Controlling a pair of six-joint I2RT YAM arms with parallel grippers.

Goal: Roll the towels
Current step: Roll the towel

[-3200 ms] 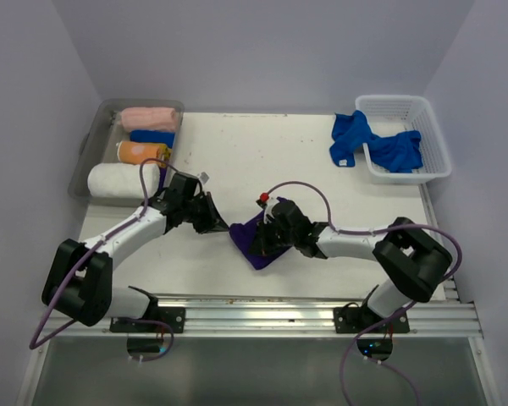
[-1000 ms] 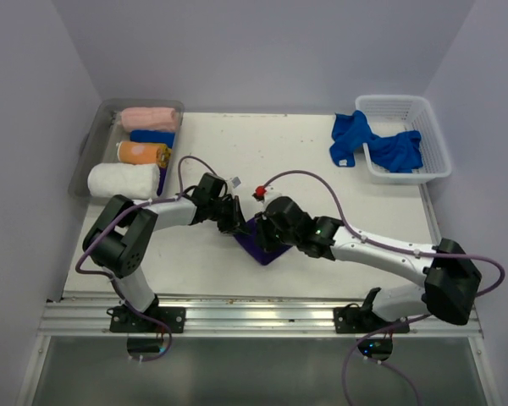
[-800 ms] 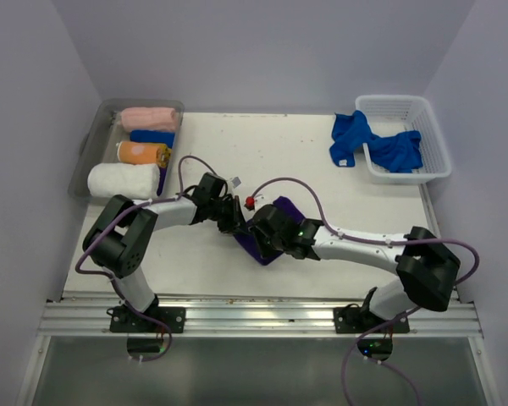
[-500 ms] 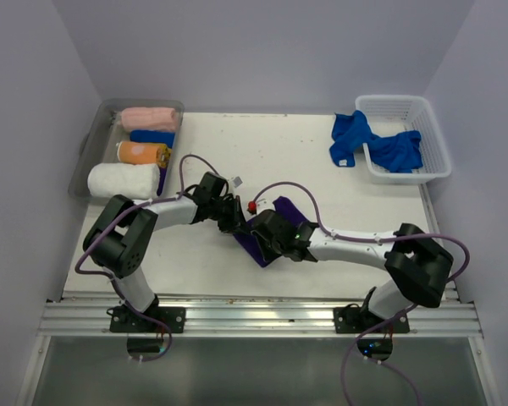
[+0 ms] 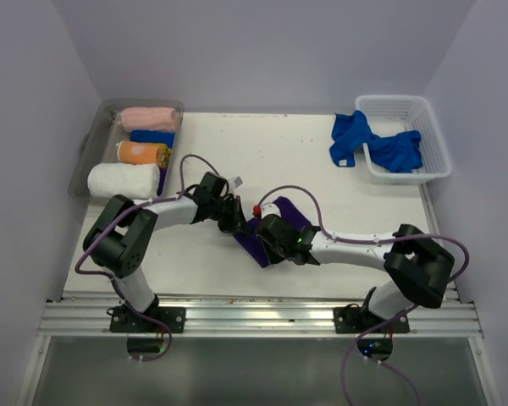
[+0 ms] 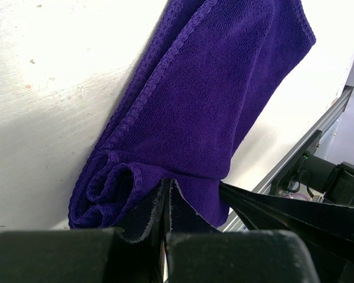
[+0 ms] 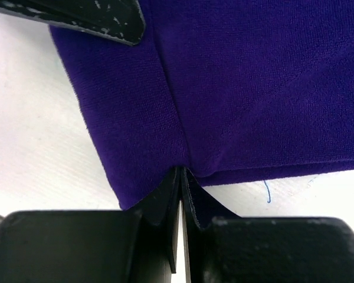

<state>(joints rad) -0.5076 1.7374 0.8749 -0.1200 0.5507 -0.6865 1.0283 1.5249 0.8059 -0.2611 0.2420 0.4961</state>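
The purple towel (image 5: 285, 211) lies on the white surface (image 5: 262, 161), close to the middle and a bit toward the near side. It is folded thick, and one end is curled into a small roll. The left tool (image 6: 167, 203) is closed tight on a bit of cloth at that curled end, on the towel's left side. The right tool (image 7: 180, 177) is closed tight too, pinching the edge of the same towel from the right side. The two tools sit just beside each other.

Farther back on the left is a clear tray (image 5: 91, 144). Four rolls lie in it: a white roll (image 5: 123, 180) nearest, then an orange roll (image 5: 144, 153), a blue roll (image 5: 152, 137) and a pink roll (image 5: 148, 118) at the far end.

Farther back on the right is a white basket (image 5: 432, 135). One blue towel (image 5: 398, 152) lies bunched inside it. Another blue towel (image 5: 350, 138) hangs over its left rim onto the surface. Both are loose and crumpled.
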